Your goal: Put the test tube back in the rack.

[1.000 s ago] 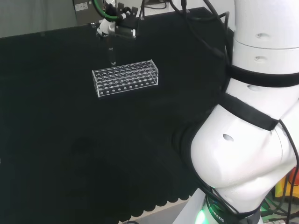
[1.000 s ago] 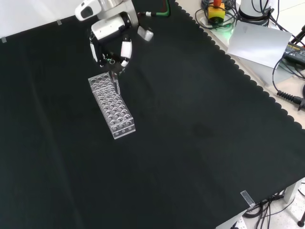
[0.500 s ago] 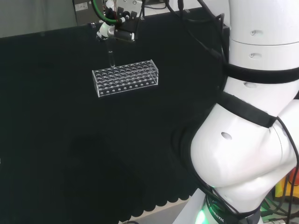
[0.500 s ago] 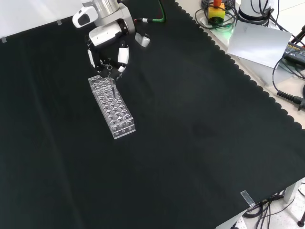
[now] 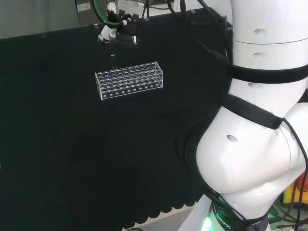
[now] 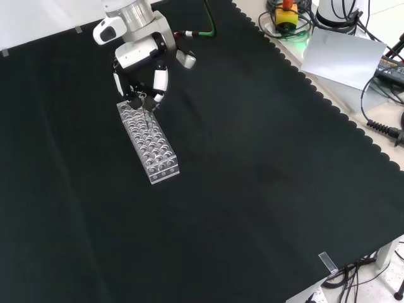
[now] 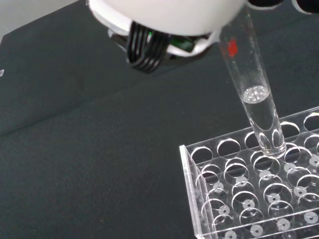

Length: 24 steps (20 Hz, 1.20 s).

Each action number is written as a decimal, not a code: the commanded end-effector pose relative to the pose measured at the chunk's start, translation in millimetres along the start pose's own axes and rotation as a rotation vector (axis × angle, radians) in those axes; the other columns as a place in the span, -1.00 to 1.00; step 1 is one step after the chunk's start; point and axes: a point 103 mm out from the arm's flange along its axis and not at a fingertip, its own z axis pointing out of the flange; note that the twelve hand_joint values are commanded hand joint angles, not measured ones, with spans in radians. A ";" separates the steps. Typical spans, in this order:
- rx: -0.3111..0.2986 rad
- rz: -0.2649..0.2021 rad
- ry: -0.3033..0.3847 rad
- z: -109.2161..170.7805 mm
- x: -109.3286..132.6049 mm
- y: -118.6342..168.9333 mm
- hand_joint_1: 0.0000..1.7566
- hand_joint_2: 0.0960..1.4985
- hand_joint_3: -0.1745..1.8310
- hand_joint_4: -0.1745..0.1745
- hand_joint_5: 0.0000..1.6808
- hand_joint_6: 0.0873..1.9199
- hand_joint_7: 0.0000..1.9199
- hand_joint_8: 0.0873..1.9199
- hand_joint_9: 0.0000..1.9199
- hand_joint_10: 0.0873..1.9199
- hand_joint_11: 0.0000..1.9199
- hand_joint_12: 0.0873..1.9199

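Hand (image 6: 140, 60) pinches the upright test tube (image 7: 254, 94) in curled fingers; tube's tip hangs just over the clear rack (image 6: 149, 141) end

One tube, one rack, one hand on my bench.

I count one clear test tube (image 7: 256, 104), and it has a small red mark near its top and some clear liquid in its lower part. I count one clear rack (image 5: 129, 80) with lots of round holes, lying on one black cloth (image 6: 265, 164). I cannot count all the holes, they are too small and too many. I see one hand (image 6: 140, 60) on my one white arm (image 5: 262, 144). Past the edge of the cloth in the front view I count one sheet of white paper (image 6: 344, 55) and one yellow and red button box (image 6: 286, 14).
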 end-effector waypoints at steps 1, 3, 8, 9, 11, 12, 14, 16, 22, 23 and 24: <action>0.015 0.007 -0.022 8.8 7.4 9.9 0.40 -0.23 -0.21 -1.00 0.68 -0.68 0.91 -0.67 0.81 -0.77 0.39 -0.12; 0.007 -0.002 -0.006 8.9 5.3 10.5 0.40 -0.23 -0.21 -1.00 0.68 -0.68 0.91 -0.67 0.81 -0.77 0.39 -0.12; 0.012 -0.003 -0.003 12.7 6.1 13.0 0.40 -0.23 -0.21 -1.00 0.68 -0.68 0.91 -0.67 0.81 -0.77 0.39 -0.12; 0.014 0.001 -0.005 13.3 6.2 13.4 0.40 -0.23 -0.21 -1.00 0.68 -0.68 0.91 -0.67 0.81 -0.77 0.39 -0.12; 0.018 0.006 -0.006 14.6 6.4 14.1 0.40 -0.23 -0.21 -1.00 0.68 -0.68 0.91 -0.67 0.81 -0.77 0.39 -0.12; 0.021 0.008 -0.006 15.6 6.7 14.6 0.40 -0.23 -0.21 -1.00 0.68 -0.68 0.91 -0.67 0.81 -0.77 0.39 -0.12; 0.023 0.012 -0.001 17.4 6.1 15.5 0.40 -0.23 -0.21 -1.00 0.68 -0.68 0.91 -0.67 0.81 -0.77 0.39 -0.12; 0.026 0.017 0.002 22.5 5.9 16.7 0.40 -0.23 -0.21 -1.00 0.68 -0.68 0.91 -0.67 0.81 -0.77 0.39 -0.12; 0.027 0.017 0.012 26.9 -2.2 16.9 0.40 -0.23 -0.21 -1.00 0.68 -0.68 0.91 -0.67 0.81 -0.77 0.39 -0.12; 0.027 0.017 0.010 27.0 -3.0 16.8 0.40 -0.23 -0.21 -1.00 0.68 -0.68 0.91 -0.67 0.81 -0.77 0.39 -0.12; 0.027 0.018 0.010 27.2 -3.6 16.7 0.40 -0.23 -0.21 -1.00 0.68 -0.68 0.91 -0.67 0.81 -0.77 0.39 -0.12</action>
